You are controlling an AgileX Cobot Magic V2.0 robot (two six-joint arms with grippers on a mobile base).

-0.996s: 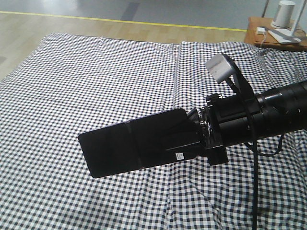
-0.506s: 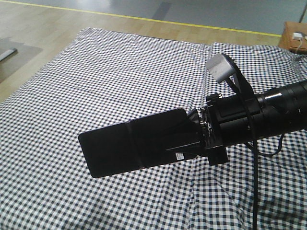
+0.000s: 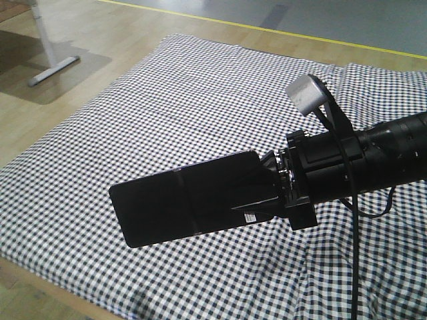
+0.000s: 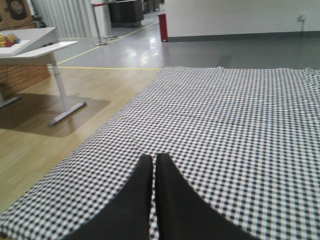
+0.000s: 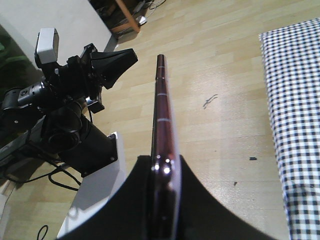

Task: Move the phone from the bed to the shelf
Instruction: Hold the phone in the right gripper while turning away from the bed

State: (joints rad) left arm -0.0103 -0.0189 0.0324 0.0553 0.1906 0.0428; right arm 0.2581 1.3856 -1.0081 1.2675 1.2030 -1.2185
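The right gripper (image 3: 261, 190) is pinching one short end of the phone (image 3: 180, 208). Its two fingers press on the flat front and back. The phone sticks out flat to the side, up in the air and off the bed (image 3: 167, 100). A small white sticker (image 3: 250, 217) shows near the held end. In the right wrist view the phone (image 5: 162, 115) shows only its thin shiny edge, with the black fingers (image 5: 186, 200) on both sides of it.

The left gripper (image 4: 153, 157) has its two fingers pressed together with nothing between them. It points out over the checked cloth.

The arm and the phone sit in the same spot in the front picture as a moment ago, and the grip looks the same. What is behind them has slid to the right. The little brown table that showed in the far corner before is out of the picture. Now the left side and near edge of the bed show, with wood floor (image 3: 40, 127) beside them and a grey table foot (image 3: 53, 69) at the top left.
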